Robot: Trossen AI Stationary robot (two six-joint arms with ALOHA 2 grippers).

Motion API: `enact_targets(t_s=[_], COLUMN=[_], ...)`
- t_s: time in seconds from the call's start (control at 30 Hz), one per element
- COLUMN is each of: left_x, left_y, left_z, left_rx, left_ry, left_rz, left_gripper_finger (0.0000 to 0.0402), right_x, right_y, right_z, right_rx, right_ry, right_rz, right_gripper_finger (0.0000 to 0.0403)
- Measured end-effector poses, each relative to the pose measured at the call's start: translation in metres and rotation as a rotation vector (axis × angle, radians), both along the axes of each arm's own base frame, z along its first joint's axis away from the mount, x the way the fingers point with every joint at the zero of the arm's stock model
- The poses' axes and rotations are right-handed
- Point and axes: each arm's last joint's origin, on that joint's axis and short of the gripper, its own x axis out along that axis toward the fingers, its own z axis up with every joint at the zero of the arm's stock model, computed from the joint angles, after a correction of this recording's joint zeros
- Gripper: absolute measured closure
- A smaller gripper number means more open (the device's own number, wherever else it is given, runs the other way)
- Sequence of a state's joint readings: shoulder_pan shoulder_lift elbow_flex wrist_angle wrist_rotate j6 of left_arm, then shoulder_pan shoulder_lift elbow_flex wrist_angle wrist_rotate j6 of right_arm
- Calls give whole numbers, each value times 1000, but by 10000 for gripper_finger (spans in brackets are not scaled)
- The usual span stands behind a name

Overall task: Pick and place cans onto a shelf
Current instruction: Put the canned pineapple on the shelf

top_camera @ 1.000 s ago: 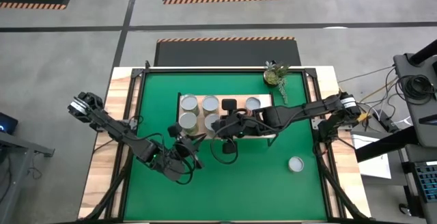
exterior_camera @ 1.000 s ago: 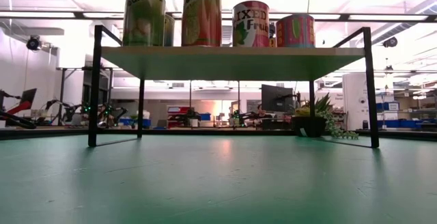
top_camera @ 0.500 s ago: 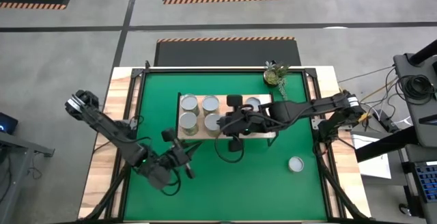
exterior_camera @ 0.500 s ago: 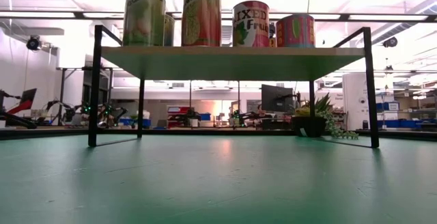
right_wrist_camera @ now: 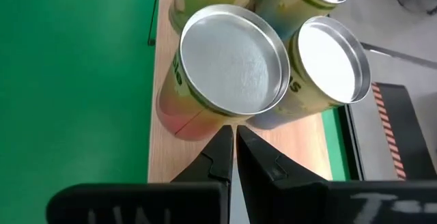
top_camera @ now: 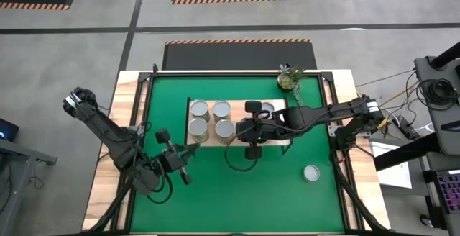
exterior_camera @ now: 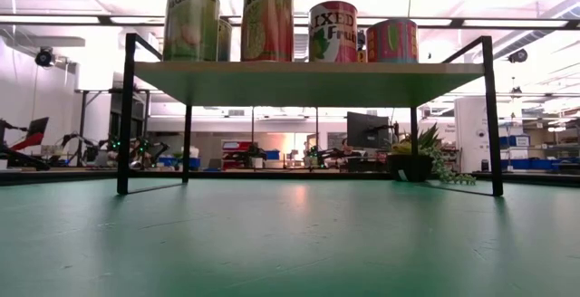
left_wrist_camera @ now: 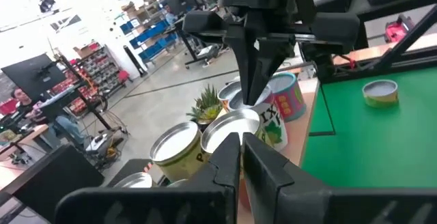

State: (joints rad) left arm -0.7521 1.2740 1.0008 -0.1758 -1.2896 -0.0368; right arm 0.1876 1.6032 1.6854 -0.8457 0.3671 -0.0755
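Observation:
Several cans [top_camera: 199, 110] with silver tops stand upright on the shelf [top_camera: 279, 141], a low light-wood platform on black legs [exterior_camera: 308, 72]. One more can [top_camera: 311, 173] stands alone on the green mat at the near right. My right gripper [top_camera: 242, 129] hovers over the middle of the shelf, shut and holding nothing. Its fingertips [right_wrist_camera: 232, 135] point at the nearest can top [right_wrist_camera: 232, 60]. My left gripper [top_camera: 191, 149] is off the shelf's near left corner, shut and holding nothing [left_wrist_camera: 240, 142]. It faces the cans [left_wrist_camera: 232, 132] and the right gripper [left_wrist_camera: 251, 91].
A small potted plant [top_camera: 289, 79] stands at the mat's far right corner. The green mat in front of the shelf [exterior_camera: 290, 243] is bare apart from the lone can. Pale wooden borders [top_camera: 108, 185] flank the mat left and right.
My left gripper has drawn back from the shelf's near left cans toward the table's near left and has risen, still shut. My right gripper has shifted a little toward the table's right above the shelf. The cans have stayed where they were.

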Motion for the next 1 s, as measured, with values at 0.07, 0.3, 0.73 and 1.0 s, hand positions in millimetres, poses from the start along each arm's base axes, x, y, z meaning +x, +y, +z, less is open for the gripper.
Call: enact_targets(t_s=[0.07,0.3,0.73,1.0], left_x=[-1,-2,-2,-2], left_y=[1,2,2,2], left_z=[1,2,1,1], left_rx=[2,0,2,2], left_ry=[1,0,3,3], left_rz=[0,3,3,2], left_gripper_finger=[401,401,401,401], right_x=[1,4,10,10], right_y=[0,-1,-6,-7], right_z=[-1,-1,-12,-11], right_rx=[2,3,-43,-83], right_ry=[-13,-36,-64,-76], right_rz=[0,-2,-12,-27], right_gripper_finger=[394,394,394,394])
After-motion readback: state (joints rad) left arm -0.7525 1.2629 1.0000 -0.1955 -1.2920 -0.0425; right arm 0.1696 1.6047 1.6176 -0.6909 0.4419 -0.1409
